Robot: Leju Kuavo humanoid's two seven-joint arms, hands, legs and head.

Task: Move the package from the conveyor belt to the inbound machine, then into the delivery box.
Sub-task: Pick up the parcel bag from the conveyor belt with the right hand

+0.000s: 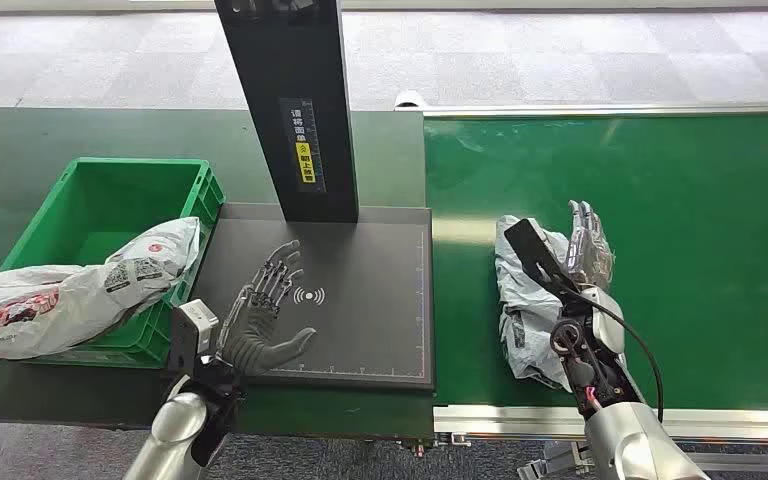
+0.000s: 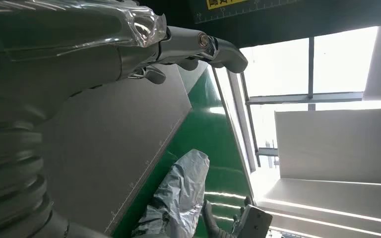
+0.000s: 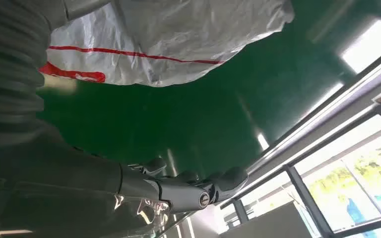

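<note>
We see a crumpled grey package (image 1: 523, 305) lying on the green conveyor belt (image 1: 700, 230), near the belt's left edge and just beside the inbound machine's dark scanning plate (image 1: 360, 300). Our right hand (image 1: 585, 265) sits right against the package's right side, fingers stretched forward along it; we cannot tell whether it grips the bag or only rests beside it. In the right wrist view the fingers (image 3: 198, 191) look extended above the belt, with the package (image 3: 178, 39) apart from them, showing a red stripe.

Our left hand (image 1: 265, 315) hovers over the scanning plate with its fingers spread and nothing in it. The left wrist view shows the same package (image 2: 183, 196) on the belt beyond the plate's edge.

The machine's black column (image 1: 295, 100) rises at the back of the plate. To the left, on the dark green desk (image 1: 20, 140), stands the green delivery box (image 1: 90, 200), and another white-and-grey package (image 1: 70, 290) lies draped over its front rim.
</note>
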